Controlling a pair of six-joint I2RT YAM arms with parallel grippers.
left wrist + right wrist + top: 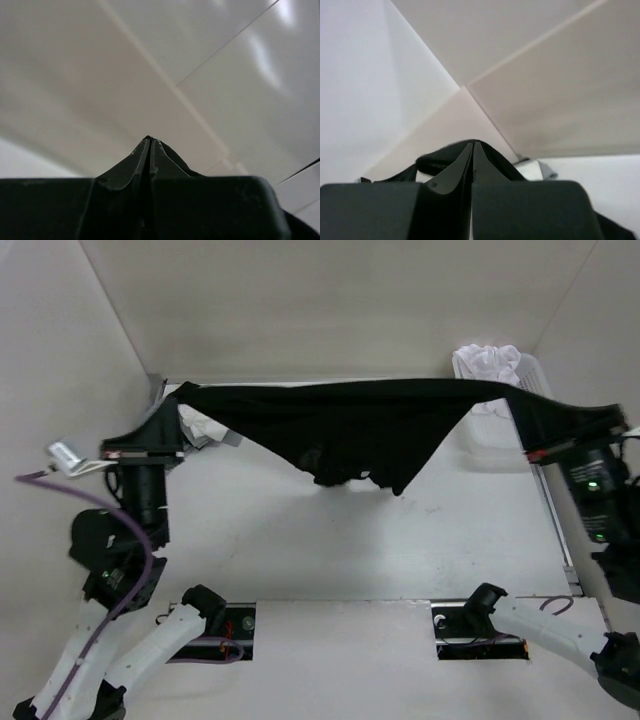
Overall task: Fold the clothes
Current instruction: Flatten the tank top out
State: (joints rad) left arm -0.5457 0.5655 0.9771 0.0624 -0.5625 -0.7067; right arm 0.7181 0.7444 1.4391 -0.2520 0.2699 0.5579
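Left hand (151,143) and right hand (473,145), raised, clamp the tank top (350,425) stretched between.

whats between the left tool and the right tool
The black tank top, stretched in the air from the left tool to the right tool, its middle sagging; the top external view shows it.

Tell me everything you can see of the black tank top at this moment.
The black tank top is plain and looks thin and soft. It hangs stretched above the far side of the table, its top edge taut, its bulk sagging to a crumpled point. The left gripper and right gripper pinch its ends, both shut.
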